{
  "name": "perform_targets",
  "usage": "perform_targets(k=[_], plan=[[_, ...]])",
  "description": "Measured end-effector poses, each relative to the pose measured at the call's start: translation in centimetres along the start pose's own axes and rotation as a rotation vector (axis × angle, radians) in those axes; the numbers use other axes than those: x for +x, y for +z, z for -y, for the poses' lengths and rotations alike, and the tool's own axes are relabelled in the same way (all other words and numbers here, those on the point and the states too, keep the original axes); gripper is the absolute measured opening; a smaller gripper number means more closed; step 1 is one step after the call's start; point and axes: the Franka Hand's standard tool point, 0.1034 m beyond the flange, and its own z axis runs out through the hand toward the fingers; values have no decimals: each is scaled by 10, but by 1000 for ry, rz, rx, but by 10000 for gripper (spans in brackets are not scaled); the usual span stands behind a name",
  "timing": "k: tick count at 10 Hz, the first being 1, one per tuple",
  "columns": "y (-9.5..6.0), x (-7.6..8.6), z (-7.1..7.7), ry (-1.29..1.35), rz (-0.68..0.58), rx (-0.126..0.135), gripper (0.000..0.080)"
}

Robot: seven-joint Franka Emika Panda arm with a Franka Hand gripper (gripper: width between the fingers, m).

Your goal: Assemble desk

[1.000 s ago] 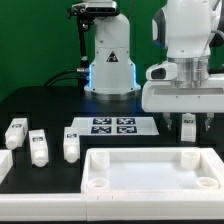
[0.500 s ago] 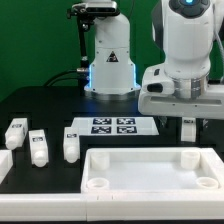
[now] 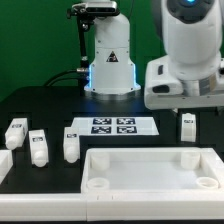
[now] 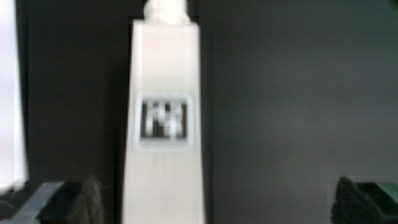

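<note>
The arm (image 3: 190, 40) has risen off the leg block (image 3: 187, 127), which now lies flat directly beneath the gripper (image 4: 217, 203), jaws spread wide, empty. Probably light, rigid, slick plastic: pinch its flat sides mid-length.

Robotics lab: black table (image 3: 45, 105), marker board (image 3: 112, 126), green backdrop (image 3: 30, 40).

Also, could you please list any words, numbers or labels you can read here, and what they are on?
No words, brands or numbers can be read.
Marker board: four black-and-white square patterns, no letters.
Leg blocks: small square pattern tags, no letters.
</note>
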Motion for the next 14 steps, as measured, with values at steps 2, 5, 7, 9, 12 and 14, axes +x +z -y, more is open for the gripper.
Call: perform_targets(k=[2, 5, 7, 9, 12, 14], plan=[[1, -2, 6, -12, 89, 1, 649], [-1, 4, -1, -15, 133, -45, 649], [-13, 20, -1, 9, 224, -116, 649], [-9, 23, -2, 18, 228, -116, 649], [-8, 23, -5, 29, 245, -115, 649], [0, 38, -19, 121, 331, -111, 649]])
